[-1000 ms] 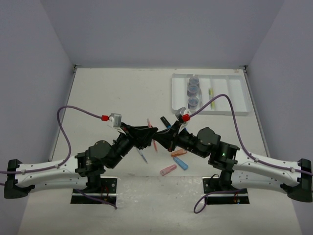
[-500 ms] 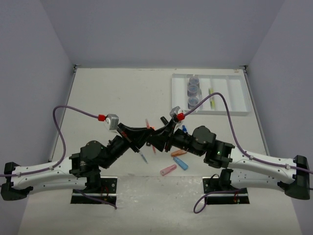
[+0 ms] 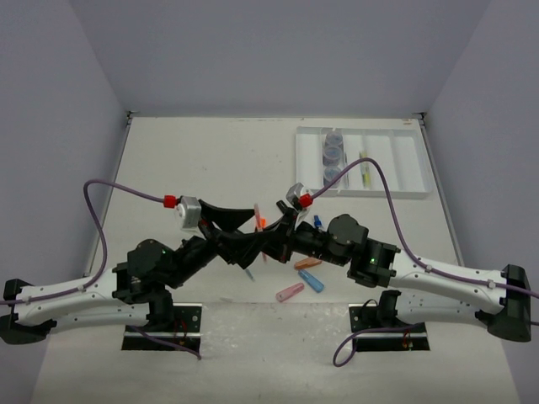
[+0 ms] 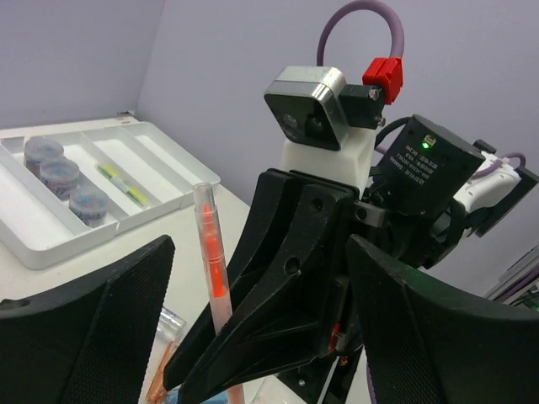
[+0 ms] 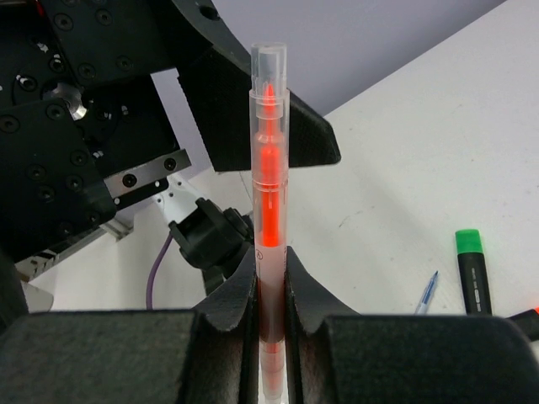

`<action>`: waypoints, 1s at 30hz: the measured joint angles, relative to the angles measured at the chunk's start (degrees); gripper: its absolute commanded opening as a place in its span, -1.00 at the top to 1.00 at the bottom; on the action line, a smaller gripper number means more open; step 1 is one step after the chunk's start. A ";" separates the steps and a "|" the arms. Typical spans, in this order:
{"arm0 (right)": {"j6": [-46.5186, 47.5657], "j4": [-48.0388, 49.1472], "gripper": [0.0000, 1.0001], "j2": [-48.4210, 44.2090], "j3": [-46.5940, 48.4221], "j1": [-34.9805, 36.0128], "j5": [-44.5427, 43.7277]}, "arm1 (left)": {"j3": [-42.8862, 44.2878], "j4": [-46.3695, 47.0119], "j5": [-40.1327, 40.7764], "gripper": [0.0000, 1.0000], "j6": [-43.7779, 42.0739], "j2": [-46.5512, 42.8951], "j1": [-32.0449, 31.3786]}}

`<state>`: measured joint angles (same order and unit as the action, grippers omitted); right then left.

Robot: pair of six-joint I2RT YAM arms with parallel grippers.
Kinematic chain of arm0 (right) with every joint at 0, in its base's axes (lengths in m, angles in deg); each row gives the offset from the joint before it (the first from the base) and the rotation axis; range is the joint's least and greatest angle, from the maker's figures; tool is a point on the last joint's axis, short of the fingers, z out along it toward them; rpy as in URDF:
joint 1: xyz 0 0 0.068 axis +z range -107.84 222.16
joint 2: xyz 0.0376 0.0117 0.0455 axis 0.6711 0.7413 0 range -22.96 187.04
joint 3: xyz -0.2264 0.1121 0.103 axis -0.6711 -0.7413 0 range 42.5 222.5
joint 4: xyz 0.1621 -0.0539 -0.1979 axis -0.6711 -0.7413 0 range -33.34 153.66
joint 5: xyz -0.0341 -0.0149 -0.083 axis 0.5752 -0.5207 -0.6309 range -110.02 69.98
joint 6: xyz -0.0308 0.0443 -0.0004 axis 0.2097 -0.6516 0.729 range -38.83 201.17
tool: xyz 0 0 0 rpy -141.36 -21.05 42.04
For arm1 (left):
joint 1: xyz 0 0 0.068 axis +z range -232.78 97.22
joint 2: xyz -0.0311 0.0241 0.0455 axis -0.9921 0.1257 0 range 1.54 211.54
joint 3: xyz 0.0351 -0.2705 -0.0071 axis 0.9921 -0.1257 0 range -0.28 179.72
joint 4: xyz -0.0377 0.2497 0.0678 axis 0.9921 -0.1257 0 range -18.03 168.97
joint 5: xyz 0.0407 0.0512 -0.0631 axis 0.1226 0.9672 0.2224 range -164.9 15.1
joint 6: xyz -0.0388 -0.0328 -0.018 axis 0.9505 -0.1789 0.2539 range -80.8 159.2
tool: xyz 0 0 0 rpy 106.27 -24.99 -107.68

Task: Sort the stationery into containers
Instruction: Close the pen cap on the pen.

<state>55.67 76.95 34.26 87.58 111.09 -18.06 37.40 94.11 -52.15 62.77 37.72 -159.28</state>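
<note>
Left hand [image 4: 261, 248] sprung open; right hand [image 5: 269, 271] pinches orange pen [image 5: 268, 168] upright.

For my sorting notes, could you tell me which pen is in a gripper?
The clear orange-cored pen, clamped in the right gripper; the yellow-green pen lies in the tray.

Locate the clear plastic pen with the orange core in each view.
Top external: clear plastic pen with orange core at centre, between the two arms.
Left wrist: pen centre-left, nearly upright.
Right wrist: pen dead centre, upright.
Shared landmark: the right end effector clamped on it.
</note>
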 measured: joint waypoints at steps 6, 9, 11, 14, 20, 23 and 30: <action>0.72 -0.46 1.00 -0.11 -0.15 -0.05 0.58 | 4.13 -2.42 2.73 -0.33 -2.57 0.03 -0.03; 1.13 -0.55 1.00 -0.11 -0.41 -0.05 0.78 | 6.94 -3.61 4.52 -0.15 -3.71 0.50 -0.03; 1.29 -0.64 1.00 -0.11 -0.42 -0.05 0.82 | 8.73 -4.02 5.41 0.10 -4.31 1.01 -0.03; 1.61 -0.66 1.00 -0.15 -0.42 -0.05 1.03 | 9.89 -4.20 6.19 0.25 -4.94 1.80 -0.03; 2.28 -1.02 1.00 -0.50 -0.42 -0.05 1.98 | 10.06 -5.95 5.59 0.23 -5.16 3.51 -0.03; 2.60 -1.46 1.00 -0.76 -0.42 -0.05 2.09 | 10.06 -6.74 4.46 0.36 -5.16 4.14 -0.03; 2.74 -2.08 1.00 -1.49 -0.42 -0.05 2.36 | 10.06 -7.18 3.11 0.65 -5.11 4.45 -0.03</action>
<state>58.41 74.87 32.76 87.16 111.04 -15.70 47.47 86.93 -49.04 57.66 42.17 -159.31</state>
